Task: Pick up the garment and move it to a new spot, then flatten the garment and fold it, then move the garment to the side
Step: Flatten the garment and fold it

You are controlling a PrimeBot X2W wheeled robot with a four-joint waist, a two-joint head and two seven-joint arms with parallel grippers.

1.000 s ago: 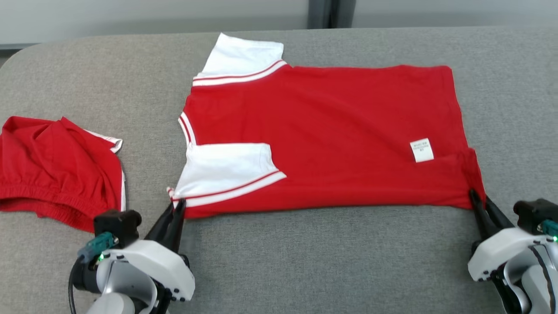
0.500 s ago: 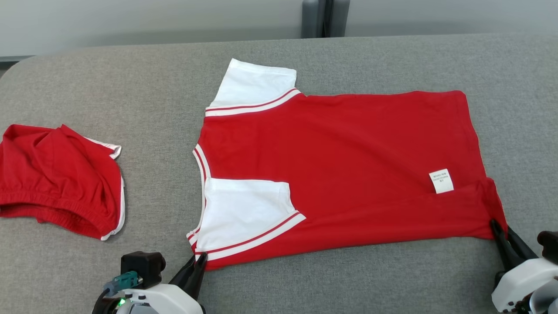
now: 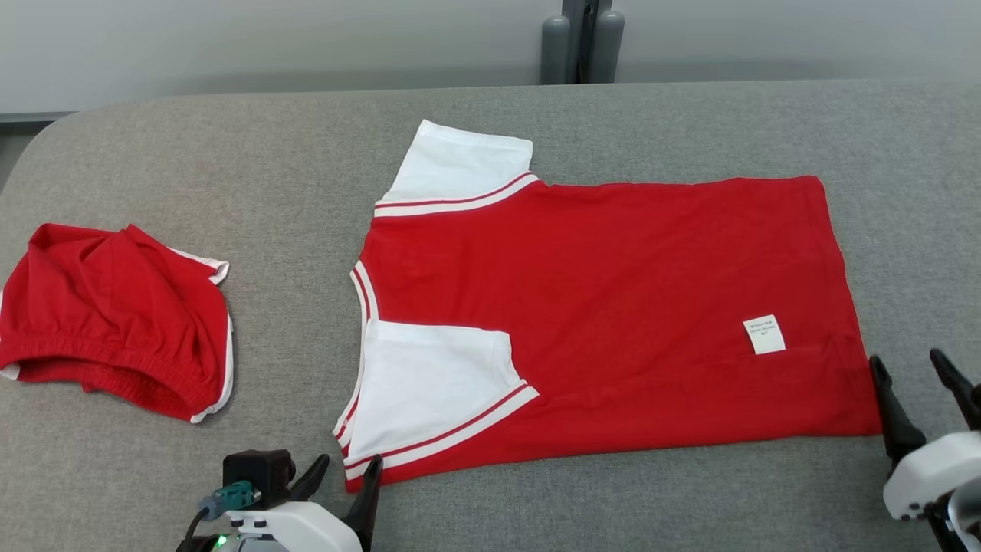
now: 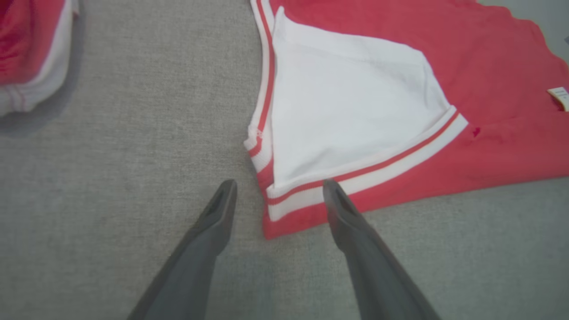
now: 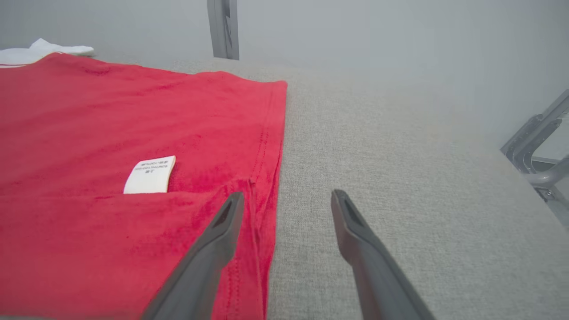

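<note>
Red shirt [image 3: 613, 307] lies flat on the grey surface [image 3: 230, 146]. Its neck points to the robot's left and its bottom hem to the right. Near sleeve [image 3: 433, 387], white with a red-striped cuff, is folded in on top of the red body. Far sleeve [image 3: 464, 165] sticks out from the shirt's far left corner. White label [image 3: 764, 335] sits on the shirt close to its right hem.

Left end effector [image 3: 349, 462] is at the shirt's near left corner, fingers apart, gripping nothing. In the left wrist view one finger is over the striped cuff edge and the other over bare surface just beside the corner. Contact with the cloth: cannot tell.

Right end effector [image 3: 906, 358] is at the shirt's near right corner, fingers wide apart, empty. In the right wrist view one finger is over the hem and the other over bare surface beside it.

Red shorts [image 3: 115, 314], bunched, lie well left of the shirt, not touching it.

Two grey posts [image 3: 582, 42] stand beyond the shirt, past the surface's far edge.
</note>
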